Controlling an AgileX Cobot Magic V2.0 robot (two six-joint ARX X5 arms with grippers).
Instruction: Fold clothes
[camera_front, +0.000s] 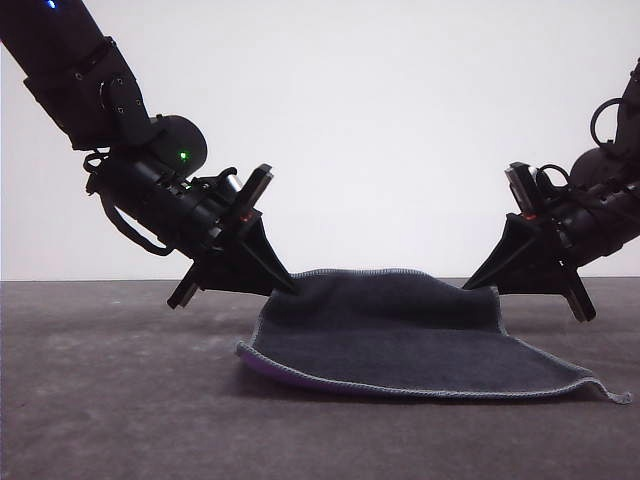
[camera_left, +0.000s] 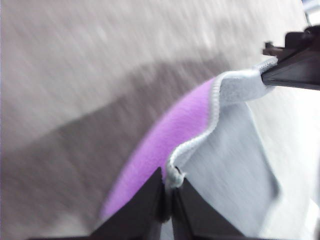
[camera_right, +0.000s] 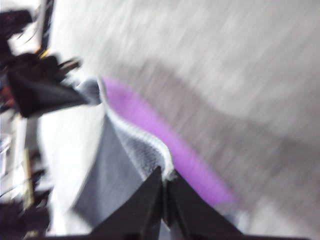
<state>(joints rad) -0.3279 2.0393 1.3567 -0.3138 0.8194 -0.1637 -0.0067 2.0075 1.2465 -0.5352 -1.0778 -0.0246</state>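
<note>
The clothes are one small cloth, dark grey on top, with a purple underside showing along the near left edge. Its far edge is lifted off the table and its near edge rests on the surface. My left gripper is shut on the far left corner. My right gripper is shut on the far right corner. In the left wrist view the black fingertips pinch the stitched edge of the cloth, purple face beside it, with the other gripper holding the opposite corner. The right wrist view shows its gripper pinching the cloth likewise.
The grey table stretches around the cloth on all sides. A plain white wall stands behind. Both arms reach in from the sides, low over the far edge of the table.
</note>
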